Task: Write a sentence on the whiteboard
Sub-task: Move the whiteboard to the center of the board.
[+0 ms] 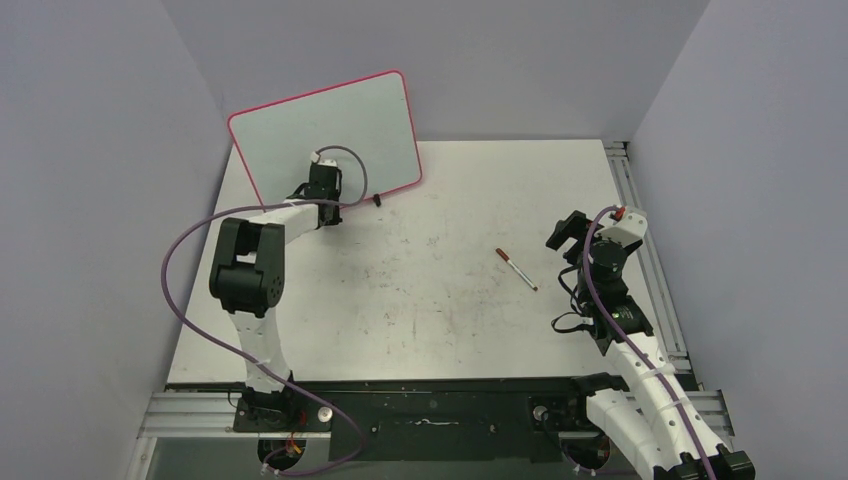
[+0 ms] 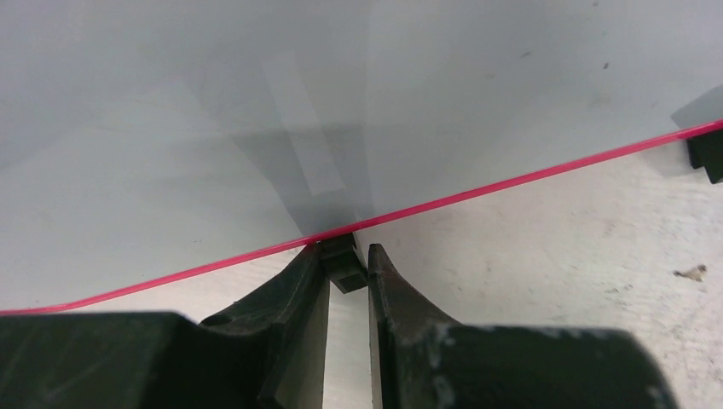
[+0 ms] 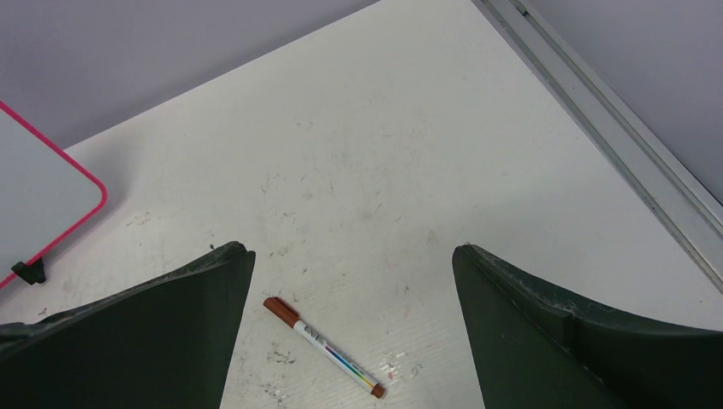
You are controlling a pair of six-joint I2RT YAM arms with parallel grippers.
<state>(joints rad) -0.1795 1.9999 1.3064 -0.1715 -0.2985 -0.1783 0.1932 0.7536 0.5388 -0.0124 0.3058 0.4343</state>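
The whiteboard [image 1: 320, 135] stands tilted at the back left, pale grey with a pink-red rim. My left gripper [image 1: 322, 192] is at its bottom edge. In the left wrist view the board [image 2: 256, 128] fills the top, and the left gripper [image 2: 348, 256] is shut on one black clip foot [image 2: 345, 266]. The second foot [image 2: 706, 158] sits further right. The sentence is out of view; the board face I see is bare. My right gripper [image 3: 349, 251] stands wide open above the table, with a brown-capped marker [image 3: 322, 347] lying below it, untouched.
In the top view the marker [image 1: 517, 269] lies right of the table's centre, left of my right gripper [image 1: 565, 232]. An aluminium rail [image 1: 640, 230] runs along the table's right edge. Grey walls close in on both sides and at the back.
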